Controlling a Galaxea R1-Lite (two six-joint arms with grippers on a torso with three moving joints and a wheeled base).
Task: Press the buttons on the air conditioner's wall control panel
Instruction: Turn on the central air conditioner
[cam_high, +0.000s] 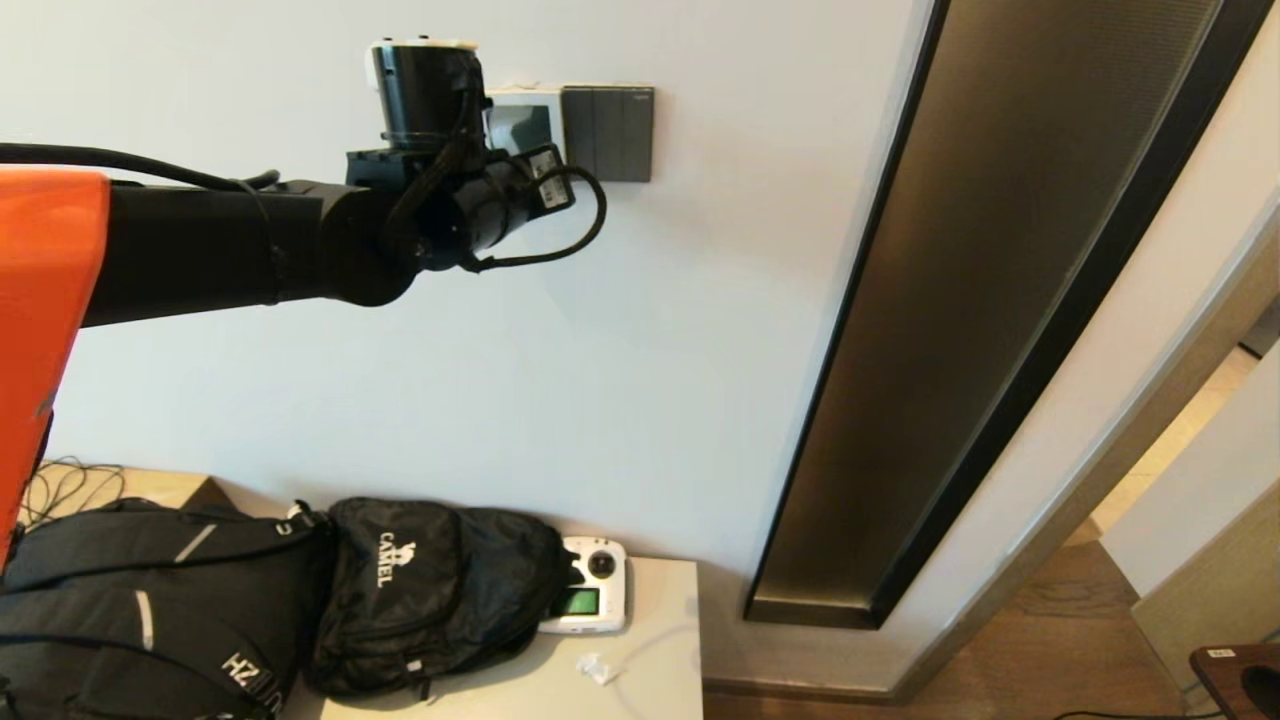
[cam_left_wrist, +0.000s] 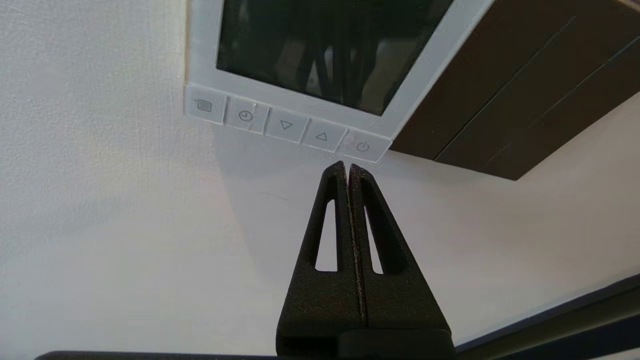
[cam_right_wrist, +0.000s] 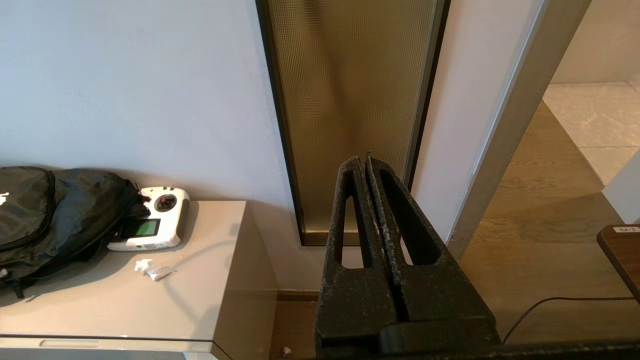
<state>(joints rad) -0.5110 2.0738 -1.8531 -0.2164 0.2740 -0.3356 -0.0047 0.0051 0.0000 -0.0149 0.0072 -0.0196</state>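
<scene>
White plastic control panel, wall-mounted beside a dark switch plate, with a dark screen and a row of five buttons along its lower edge; the power button sits at the end nearest the switch plate. Left pincer, fingers pressed together into one blunt tip, raised to the wall with that tip just short of the power button, which lies straight ahead along the pincer's long axis, whether touching cannot be told. Right pincer, likewise closed and empty, parked low, well apart from the panel, facing a dark-framed pane in the wall, to the right of a counter carrying a remote controller and a black bag.
</scene>
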